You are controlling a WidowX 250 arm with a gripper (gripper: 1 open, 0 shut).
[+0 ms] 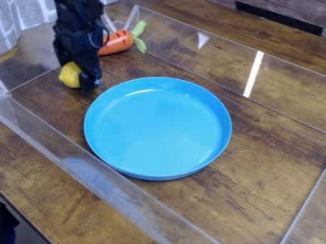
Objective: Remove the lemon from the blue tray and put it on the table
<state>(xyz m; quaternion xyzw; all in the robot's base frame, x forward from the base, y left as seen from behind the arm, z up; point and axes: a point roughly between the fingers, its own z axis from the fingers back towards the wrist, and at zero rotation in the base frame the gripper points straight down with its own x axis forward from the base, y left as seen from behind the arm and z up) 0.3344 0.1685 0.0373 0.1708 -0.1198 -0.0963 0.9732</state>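
Note:
The small yellow lemon (69, 74) lies low on the dark wood table (261, 195), left of and outside the big round blue tray (159, 129). My black gripper (76, 76) points steeply down right over the lemon. Its fingers look parted, with one dark finger (88, 78) standing just to the lemon's right, so the gripper reads as open. The lemon seems to rest on the wood, though the arm hides part of it. The tray holds nothing.
An orange toy carrot (114, 42) with green leaves lies just behind the gripper. Clear plastic walls (76, 157) run along the table's left and front edges, close to the lemon. Bare wood shows to the right of the tray.

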